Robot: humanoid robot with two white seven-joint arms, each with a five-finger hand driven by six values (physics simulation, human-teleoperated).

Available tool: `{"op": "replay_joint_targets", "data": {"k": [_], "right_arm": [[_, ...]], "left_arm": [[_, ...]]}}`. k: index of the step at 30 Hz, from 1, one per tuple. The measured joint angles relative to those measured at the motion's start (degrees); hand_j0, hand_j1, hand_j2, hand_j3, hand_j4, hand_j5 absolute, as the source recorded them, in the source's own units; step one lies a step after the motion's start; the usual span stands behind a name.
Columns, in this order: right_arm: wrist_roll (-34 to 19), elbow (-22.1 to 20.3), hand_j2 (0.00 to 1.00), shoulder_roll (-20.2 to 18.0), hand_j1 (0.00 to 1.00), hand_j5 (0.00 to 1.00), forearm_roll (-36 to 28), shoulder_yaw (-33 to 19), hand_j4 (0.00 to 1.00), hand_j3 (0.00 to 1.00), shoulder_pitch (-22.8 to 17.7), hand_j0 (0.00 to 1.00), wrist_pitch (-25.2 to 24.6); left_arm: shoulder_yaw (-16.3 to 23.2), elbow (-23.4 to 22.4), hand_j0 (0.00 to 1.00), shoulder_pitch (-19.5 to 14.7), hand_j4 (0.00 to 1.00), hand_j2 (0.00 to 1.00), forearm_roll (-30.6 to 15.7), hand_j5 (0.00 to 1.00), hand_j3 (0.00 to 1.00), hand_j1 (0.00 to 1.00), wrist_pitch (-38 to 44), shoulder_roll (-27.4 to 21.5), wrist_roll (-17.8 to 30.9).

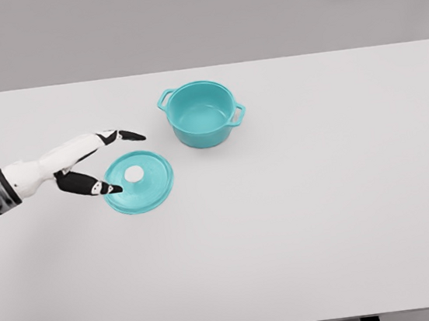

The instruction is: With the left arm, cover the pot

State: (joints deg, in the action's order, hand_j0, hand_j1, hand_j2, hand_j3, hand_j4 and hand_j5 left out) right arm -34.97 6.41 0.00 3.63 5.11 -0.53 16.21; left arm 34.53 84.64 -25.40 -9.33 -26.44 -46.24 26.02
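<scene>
**Left hand at lid, grasp not yet made**

The left hand [93, 163] is seen w/ fingers spread and nothing held; the thumb tip lies at or over the lid's near rim, the upper fingers are stretched out above it. Whether the rim is actually touched can't be told. The lid [138, 181] is found directly beyond the fingertips, flat on the table [301, 228], knob up. The pot [202, 114] is set further out past the lid, uncovered, only a small gap apart.

Handling, judged: the lid is taken to be rigid, light, smooth, prob. slippery at the thin rim. The white knob [134, 173] at centre is the recommended hold, pinched thumb vs. fingers.

Count: 1 lid, 1 knob, 1 pot w/ 2 side handles, 1 hand in view. The right hand isn't seen.
</scene>
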Motion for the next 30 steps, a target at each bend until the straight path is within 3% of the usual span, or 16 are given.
{"op": "replay_joint_targets", "data": {"k": [11, 30], "right_arm": [[0.0, 0.0, 1.00, 0.0, 1.00, 1.00, 0.0, 0.0, 1.00, 1.00, 0.0, 1.00, 0.0], [0.0, 0.0, 1.00, 0.0, 1.00, 1.00, 0.0, 0.0, 1.00, 1.00, 0.0, 1.00, 0.0]], "left_arm": [[2.6, -3.5, 0.77, -1.5, 0.77, 0.77, 1.3, 0.77, 0.77, 0.77, 0.2, 3.0, 0.0], [3.0, -8.6, 0.77, -2.8, 0.77, 0.77, 2.1, 0.77, 0.77, 0.77, 0.2, 3.9, -0.1]]}}
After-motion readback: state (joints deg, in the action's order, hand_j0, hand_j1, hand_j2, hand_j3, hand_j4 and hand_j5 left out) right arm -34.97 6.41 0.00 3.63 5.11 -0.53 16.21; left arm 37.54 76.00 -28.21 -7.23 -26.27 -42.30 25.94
